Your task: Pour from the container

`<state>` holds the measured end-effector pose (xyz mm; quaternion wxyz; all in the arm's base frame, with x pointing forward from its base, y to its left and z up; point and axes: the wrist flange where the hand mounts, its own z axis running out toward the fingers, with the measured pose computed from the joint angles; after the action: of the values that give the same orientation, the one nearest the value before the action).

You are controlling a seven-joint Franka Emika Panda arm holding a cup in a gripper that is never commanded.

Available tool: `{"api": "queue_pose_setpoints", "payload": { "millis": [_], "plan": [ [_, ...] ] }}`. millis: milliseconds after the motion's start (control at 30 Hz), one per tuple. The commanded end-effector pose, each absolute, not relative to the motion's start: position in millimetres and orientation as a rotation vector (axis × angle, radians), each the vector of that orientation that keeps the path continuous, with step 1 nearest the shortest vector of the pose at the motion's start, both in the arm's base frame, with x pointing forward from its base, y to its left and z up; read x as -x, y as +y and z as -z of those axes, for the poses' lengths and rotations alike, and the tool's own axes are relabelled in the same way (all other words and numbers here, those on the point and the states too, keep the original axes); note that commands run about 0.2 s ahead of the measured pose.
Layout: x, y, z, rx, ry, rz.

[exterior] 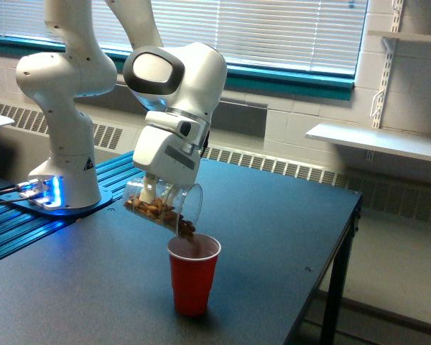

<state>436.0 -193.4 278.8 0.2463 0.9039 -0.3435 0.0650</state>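
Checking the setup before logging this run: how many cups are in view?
2. The clear plastic cup of brown bits is tilted in the gripper, its mouth over the red cup, which stands upright on the dark table. None appears hidden.

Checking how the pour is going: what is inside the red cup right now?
The red cup shows only a white inner wall near its rim; its opaque sides hide anything at the bottom. Brown bits spill from the tilted container, held by the gripper, just above the rim.
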Motion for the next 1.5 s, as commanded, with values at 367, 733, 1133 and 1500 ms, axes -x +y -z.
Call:
{"api": "queue_pose_setpoints", "payload": {
  "millis": [367, 733, 1133, 1500],
  "plan": [
    [-443.7, -191.3, -277.7, -2.480, -0.857, -0.109],
    [-447.0, -190.9, -276.1, -2.492, -0.817, -0.077],
    [-451.4, -191.8, -279.3, -2.506, -0.798, -0.062],
    [-454.3, -192.2, -278.8, -2.512, -0.780, -0.028]
  ]
}}
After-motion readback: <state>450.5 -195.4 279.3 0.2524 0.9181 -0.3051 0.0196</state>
